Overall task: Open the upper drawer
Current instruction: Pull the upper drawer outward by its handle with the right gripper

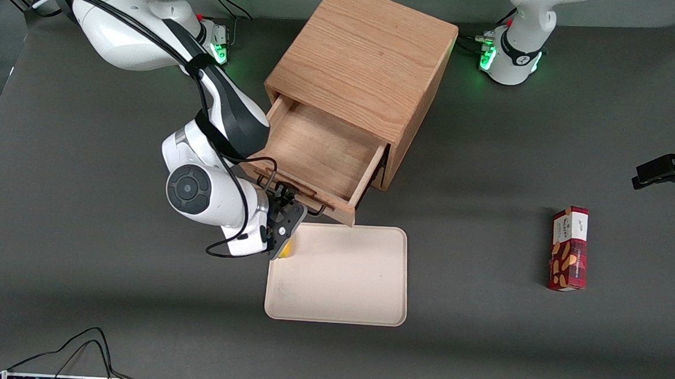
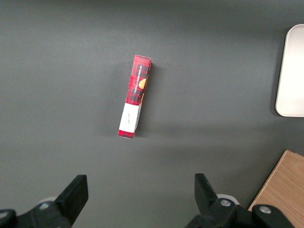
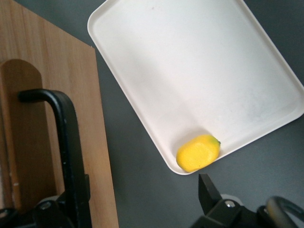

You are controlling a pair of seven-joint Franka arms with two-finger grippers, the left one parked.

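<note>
The drawer (image 1: 322,154) stands pulled out of the cabinet (image 1: 364,58) toward the tray (image 1: 339,273) on the desk (image 1: 78,291), its handle (image 3: 66,142) between the open fingers of the hand (image 1: 286,210) at the drawer's 7 o'clock corner.

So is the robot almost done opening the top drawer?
Nearly, it looks like. The upper drawer is already pulled well out of the cabinet, so its bare wooden floor shows. The gripper is at the black handle, with one finger on each side of the bar. What seems left is backing away over the tray, where a yellow fruit lies.
</note>
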